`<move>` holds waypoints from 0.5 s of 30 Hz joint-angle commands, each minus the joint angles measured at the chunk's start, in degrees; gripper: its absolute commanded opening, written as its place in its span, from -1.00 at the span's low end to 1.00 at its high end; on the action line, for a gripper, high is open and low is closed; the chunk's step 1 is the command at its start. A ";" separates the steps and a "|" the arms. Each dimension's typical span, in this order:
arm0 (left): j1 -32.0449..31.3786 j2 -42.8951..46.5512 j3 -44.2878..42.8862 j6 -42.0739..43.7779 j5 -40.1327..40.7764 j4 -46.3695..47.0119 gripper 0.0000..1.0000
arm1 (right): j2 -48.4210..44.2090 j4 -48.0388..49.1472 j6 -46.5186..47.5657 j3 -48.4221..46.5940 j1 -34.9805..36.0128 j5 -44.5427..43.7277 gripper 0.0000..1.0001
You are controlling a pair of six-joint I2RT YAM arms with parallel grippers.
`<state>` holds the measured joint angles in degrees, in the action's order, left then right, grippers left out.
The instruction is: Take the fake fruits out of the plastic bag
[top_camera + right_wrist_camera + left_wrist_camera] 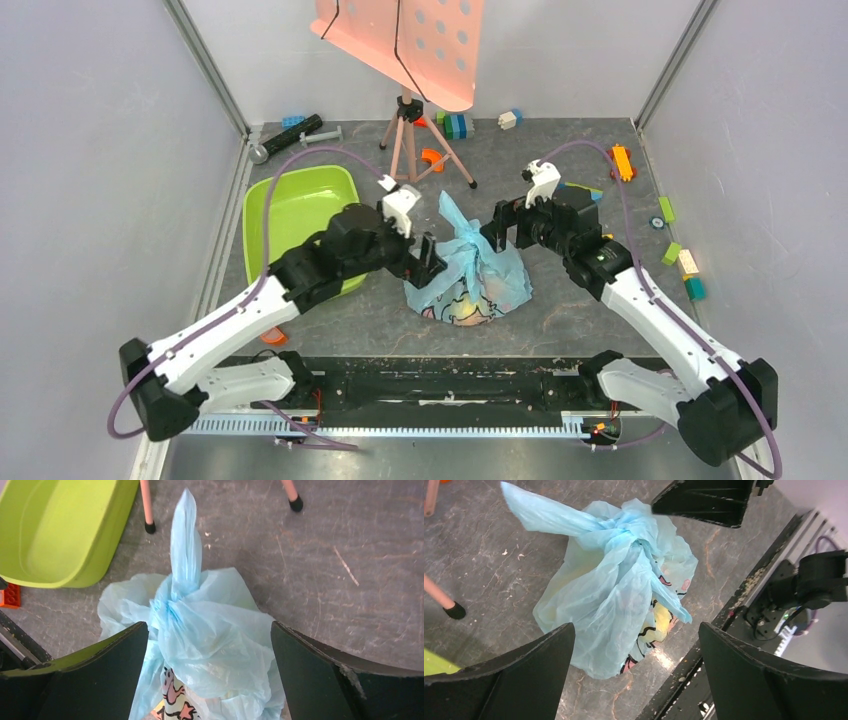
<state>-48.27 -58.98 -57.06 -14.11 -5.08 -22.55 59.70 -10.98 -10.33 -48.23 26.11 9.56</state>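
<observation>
The light-blue plastic bag (468, 270) lies knotted at the top in the middle of the table, one twisted tail sticking up. Its cartoon print faces the near edge. The fake fruits are hidden inside it; only a faint yellowish tint shows through. My left gripper (428, 258) hovers open at the bag's left side, and the bag (619, 590) lies beyond its spread fingers with nothing between them (635, 626). My right gripper (497, 232) is open just right of the knot, its fingers standing wide with the bag's crumpled top (210, 630) beyond them and nothing between them.
A lime-green tub (300, 215) stands left of the bag. A tripod (410, 130) carrying a pink perforated panel stands behind it. Toy bricks (680, 262) lie along the right side and back. The black base rail (734, 605) runs just in front of the bag.
</observation>
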 commanded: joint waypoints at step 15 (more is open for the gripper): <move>-10.76 -14.54 -4.48 12.92 18.45 9.32 0.99 | 6.98 6.33 3.93 4.40 -0.89 11.66 0.66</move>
<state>-58.65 -72.53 -58.70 -5.45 10.70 -18.52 65.78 -8.91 -7.94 -44.31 25.58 18.44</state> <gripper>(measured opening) 0.994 0.849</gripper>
